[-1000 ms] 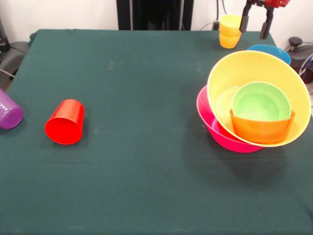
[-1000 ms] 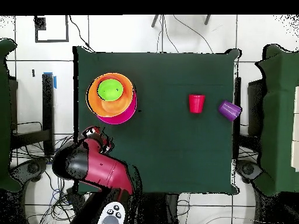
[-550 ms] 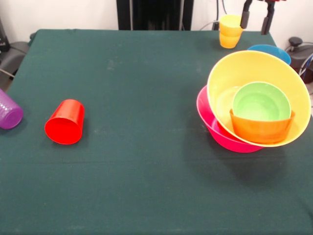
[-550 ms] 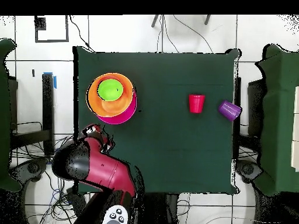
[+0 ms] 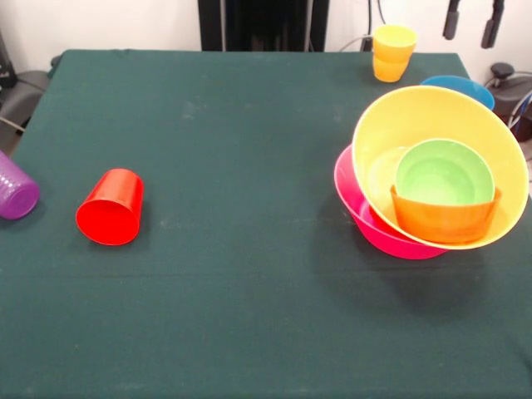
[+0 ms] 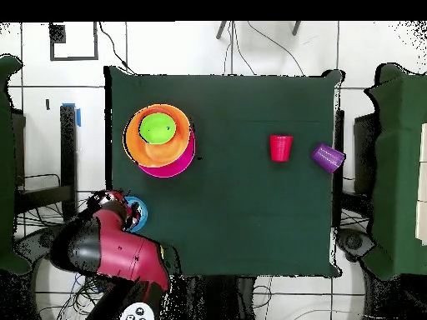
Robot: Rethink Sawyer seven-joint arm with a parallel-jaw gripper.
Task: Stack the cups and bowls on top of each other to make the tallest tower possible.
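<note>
Looking across the green bench (image 5: pixel 233 274), we find the tower (image 5: pixel 432 179) at one side: a large pink bowl (image 5: pixel 374 229) underneath, a large yellow-orange bowl (image 5: pixel 416 116) tilted inside it, and within that a small orange bowl (image 5: pixel 445 223) holding a green bowl (image 5: pixel 442 173). A blue bowl (image 5: pixel 460 87) sits just behind the tower. At the far edge a yellow cup (image 5: pixel 394 40) stands nested in an orange cup (image 5: pixel 389 69). Well apart from these, a red cup (image 5: pixel 110 208) lies on its side, and a purple cup (image 5: pixel 15 189) lies near it at the bench's edge. We see the gripper (image 5: pixel 472 23) hanging empty, its two fingers spread apart, above the blue bowl.
</note>
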